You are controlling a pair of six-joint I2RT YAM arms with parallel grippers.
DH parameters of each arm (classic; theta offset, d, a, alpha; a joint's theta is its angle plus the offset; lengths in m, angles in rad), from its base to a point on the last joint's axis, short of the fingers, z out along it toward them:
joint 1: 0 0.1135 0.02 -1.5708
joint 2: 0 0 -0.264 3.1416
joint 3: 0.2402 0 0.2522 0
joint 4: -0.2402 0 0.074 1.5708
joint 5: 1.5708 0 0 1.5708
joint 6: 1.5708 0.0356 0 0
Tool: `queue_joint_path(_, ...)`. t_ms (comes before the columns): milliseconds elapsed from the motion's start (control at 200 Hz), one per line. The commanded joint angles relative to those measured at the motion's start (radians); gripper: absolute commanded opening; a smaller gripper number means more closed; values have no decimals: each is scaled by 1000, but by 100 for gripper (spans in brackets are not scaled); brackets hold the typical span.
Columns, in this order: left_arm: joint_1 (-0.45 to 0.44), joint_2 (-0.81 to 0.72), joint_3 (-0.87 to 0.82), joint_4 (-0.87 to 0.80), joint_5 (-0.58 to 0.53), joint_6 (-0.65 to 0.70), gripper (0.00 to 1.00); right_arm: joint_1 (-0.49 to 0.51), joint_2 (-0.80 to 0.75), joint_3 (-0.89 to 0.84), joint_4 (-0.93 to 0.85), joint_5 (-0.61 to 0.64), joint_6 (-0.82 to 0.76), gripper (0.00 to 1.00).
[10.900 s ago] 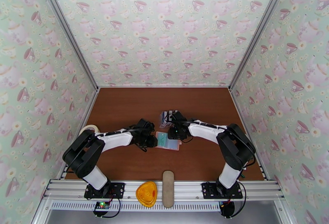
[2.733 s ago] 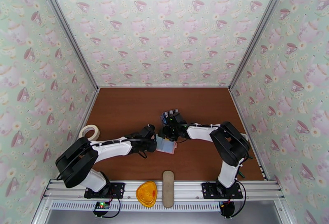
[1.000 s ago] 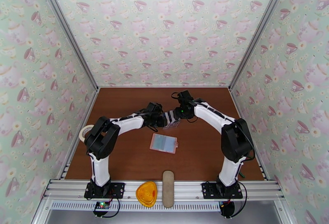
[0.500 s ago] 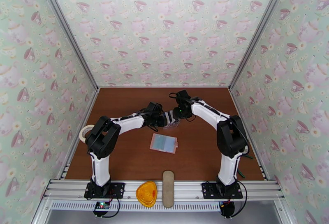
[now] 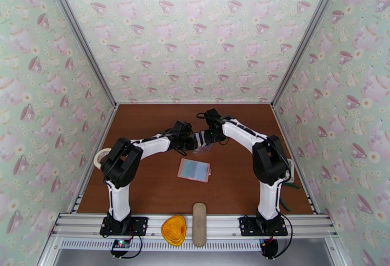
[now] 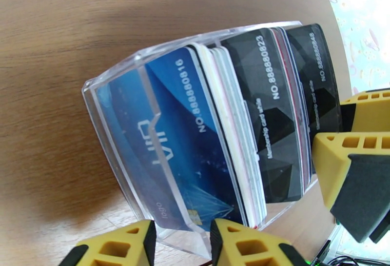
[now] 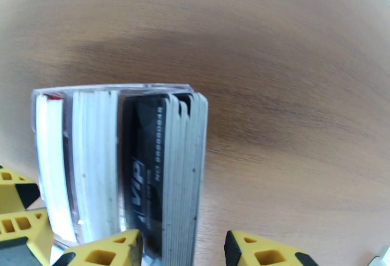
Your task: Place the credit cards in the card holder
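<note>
Credit cards [image 6: 253, 115] stand in clear rack [image 6: 112, 130], mid tabletop [image 5: 146, 125]. L end effector [image 6: 183, 242] pinches rack's end wall. R end effector [image 7: 183, 250] spread, straddling dark cards at opp. end. Card holder [image 5: 194, 170] lies nearer, apart.

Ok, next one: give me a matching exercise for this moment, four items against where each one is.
Things:
1. pale pink rectangular card holder
2. clear plastic rack
3. white roll of tape
4. long beige oval case

Places:
a. between the left hand and the right hand
b. on the metal rail at the near edge
c. flat on the brown table, nearer than the rack, apart from both hands
d. beside the left wall

Pairs: 1-c, 2-a, 3-d, 4-b
</note>
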Motion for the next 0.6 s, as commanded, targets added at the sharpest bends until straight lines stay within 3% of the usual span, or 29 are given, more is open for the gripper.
queue_joint_path(0,16,13,-1,-44,-43,-6,37,6,12,40,-46,59,-17,48)
queue_joint_path(431,23,10,2,-50,-43,-3,37,5,8,71,-76,71,-25,38)
queue_joint_path(591,25,14,0,-49,-39,-3,37,4,-19,43,-18,-76,-21,47)
